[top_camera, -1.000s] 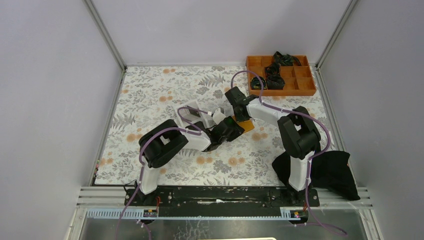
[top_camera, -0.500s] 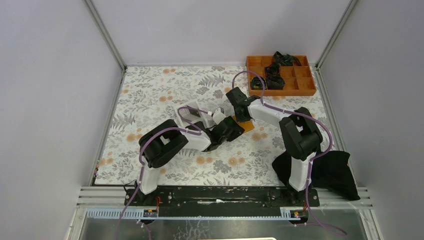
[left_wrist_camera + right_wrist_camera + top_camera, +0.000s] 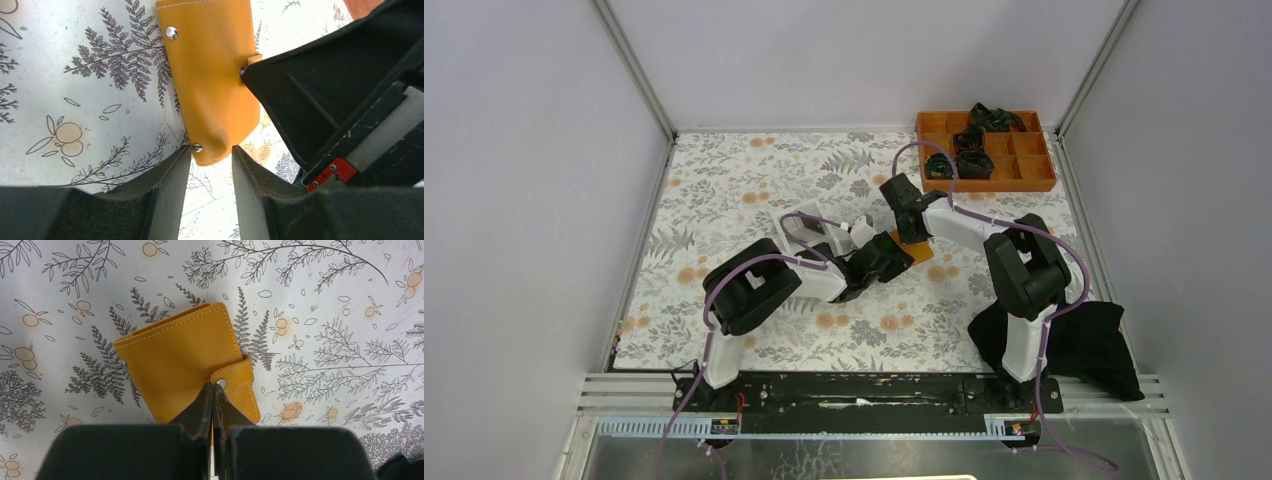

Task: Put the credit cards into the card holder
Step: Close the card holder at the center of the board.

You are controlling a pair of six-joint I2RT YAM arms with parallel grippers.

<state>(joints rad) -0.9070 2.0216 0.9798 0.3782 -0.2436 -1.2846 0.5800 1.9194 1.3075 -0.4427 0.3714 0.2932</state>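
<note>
The card holder (image 3: 180, 360) is a closed orange-tan wallet lying flat on the floral table, with its strap snapped over one edge. It also shows as the card holder (image 3: 210, 85) and, as an orange sliver between the two wrists, the card holder (image 3: 920, 251). My right gripper (image 3: 212, 386) is shut, its tips resting on the wallet right beside the strap's snap. My left gripper (image 3: 211, 152) has its jaws part open at the wallet's near corner. In the top view the left gripper (image 3: 894, 250) and right gripper (image 3: 911, 236) meet at the wallet. No credit cards show plainly.
A white box (image 3: 790, 222) with something dark inside stands just left of the left wrist. The large orange compartment tray (image 3: 1036, 183) with black bundles is at the back right. A black cloth (image 3: 1094, 345) lies by the right arm's base.
The right wrist has shifted slightly to the right over the wallet. The left arm and both grippers' jaws look unchanged.
</note>
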